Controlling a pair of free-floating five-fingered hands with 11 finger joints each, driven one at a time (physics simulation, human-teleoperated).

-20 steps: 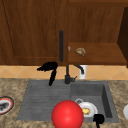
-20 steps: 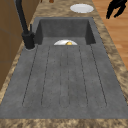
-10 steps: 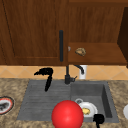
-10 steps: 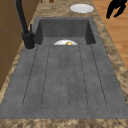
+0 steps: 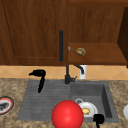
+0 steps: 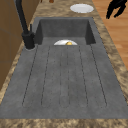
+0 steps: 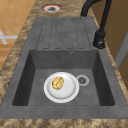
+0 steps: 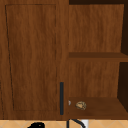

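Observation:
My left hand [image 5: 38,73] hovers over the back left of the draining board [image 5: 45,100], open, with one finger pointing left and another pointing down and holding nothing; its top edge shows in the upper view [image 8: 37,125]. My right hand [image 5: 99,119] floats at the front edge of the sink basin [image 5: 106,100], and in the left side view it [image 6: 115,7] hangs open beyond the counter's front. A white plate [image 7: 61,87] with a yellow piece of food [image 7: 57,83] lies in the basin. A red ball [image 5: 67,115] sits low in the front view.
A black faucet [image 5: 67,75] stands behind the sink, with a flat white strip on the wall behind it. A red-rimmed plate [image 5: 5,105] lies on the left counter and a white plate [image 6: 81,8] on the right. The wall cabinet's door [image 8: 32,57] is closed; a brown lump [image 8: 80,105] rests on its open shelf.
My left hand has drifted slightly left and down, and one finger now hangs lower over the draining board. The right hand has not moved.

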